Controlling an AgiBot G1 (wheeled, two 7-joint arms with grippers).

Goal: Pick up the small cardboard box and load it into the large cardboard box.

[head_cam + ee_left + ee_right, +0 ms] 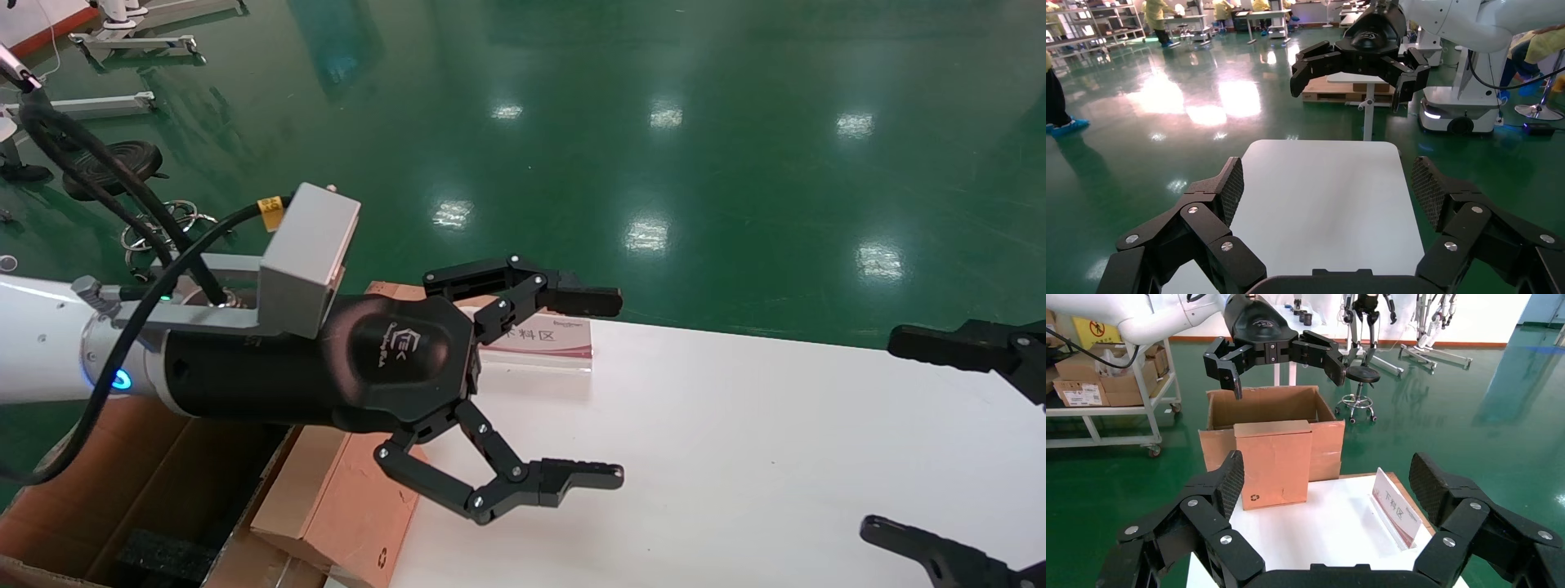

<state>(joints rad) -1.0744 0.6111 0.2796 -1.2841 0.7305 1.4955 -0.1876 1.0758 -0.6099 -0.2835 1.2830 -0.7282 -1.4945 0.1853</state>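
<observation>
The small cardboard box stands upright at the left end of the white table, its recycling mark low on the face. In the right wrist view the small box stands just in front of the large cardboard box, which is open on the floor beside the table. My left gripper hovers above the small box, open and empty, pointing across the table; it also shows in the right wrist view. My right gripper is open and empty over the table's right end.
A clear stand-up sign with dark grey characters sits at the table's far edge, near the left gripper's upper finger. A trolley with cartons and a stool stand on the green floor beyond the large box.
</observation>
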